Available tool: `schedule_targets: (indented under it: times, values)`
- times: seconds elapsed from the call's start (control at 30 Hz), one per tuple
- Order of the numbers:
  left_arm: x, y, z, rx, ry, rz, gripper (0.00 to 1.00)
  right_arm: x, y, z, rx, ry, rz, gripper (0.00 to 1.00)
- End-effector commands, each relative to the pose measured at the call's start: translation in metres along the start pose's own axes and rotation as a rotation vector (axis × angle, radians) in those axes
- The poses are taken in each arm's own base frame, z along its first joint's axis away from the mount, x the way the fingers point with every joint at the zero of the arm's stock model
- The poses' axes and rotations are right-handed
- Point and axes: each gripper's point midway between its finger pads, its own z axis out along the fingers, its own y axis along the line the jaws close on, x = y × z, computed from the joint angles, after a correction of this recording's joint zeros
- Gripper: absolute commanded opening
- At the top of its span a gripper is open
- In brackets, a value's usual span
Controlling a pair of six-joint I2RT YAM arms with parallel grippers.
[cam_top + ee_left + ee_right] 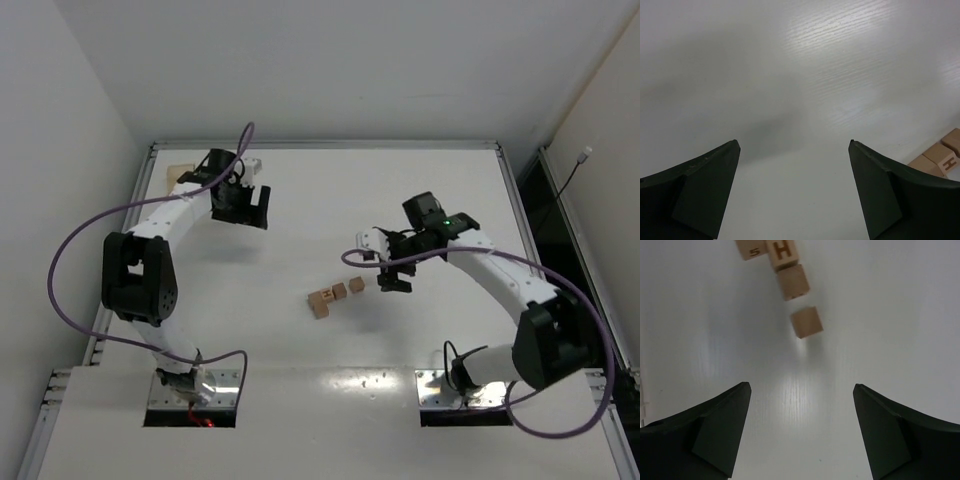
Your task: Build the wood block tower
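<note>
Wood blocks [333, 296] near empty right pincer [389, 276]

- A dark "H" is printed on the top face of one wood block [783, 254]. An "H" also shows on a cube [946, 165] in the left wrist view.
- A smaller dark mark, a "5" or perhaps an "S", is on the neighbouring block [749, 249], just left of the H in the right wrist view.

On the table [300, 230], ahead of the right gripper [800, 387]: wood blocks [793, 282], three in a line leading away from it, a fourth touching the left side of the farthest. Nearest block [806, 322] slightly apart from the next. Same group ahead of the left gripper [794, 142], well apart, off to its right.
</note>
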Motion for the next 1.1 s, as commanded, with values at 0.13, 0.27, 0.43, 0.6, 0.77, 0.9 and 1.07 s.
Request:
schedule_targets:
  times: [0.13,0.27,0.43,0.6,0.77,0.9,1.07]
  values:
    - [-0.021,0.006,0.001,-0.009,-0.039,-0.037,0.90,-0.036,0.007,0.043,-0.228,-0.036,-0.174,0.73]
    - [-0.022,0.014,0.003,-0.018,-0.030,-0.054,0.90,-0.032,0.004,0.063,-0.237,0.006,-0.198,0.71]
    - [-0.024,0.021,0.003,-0.019,-0.033,-0.070,0.90,-0.013,-0.008,0.084,-0.188,0.091,-0.205,0.69]
    - [-0.022,0.028,0.005,-0.020,-0.028,-0.088,0.90,-0.005,-0.020,0.097,-0.138,0.124,-0.199,0.69]
    - [-0.020,0.033,0.007,-0.025,-0.021,-0.098,0.90,-0.002,-0.025,0.103,-0.159,0.147,-0.185,0.68]
    - [-0.018,0.037,0.010,-0.029,-0.013,-0.108,0.90,0.001,-0.019,0.107,-0.189,0.160,-0.177,0.66]
    - [-0.014,0.043,0.015,-0.033,0.003,-0.110,0.90,0.001,-0.013,0.113,-0.205,0.168,-0.201,0.62]
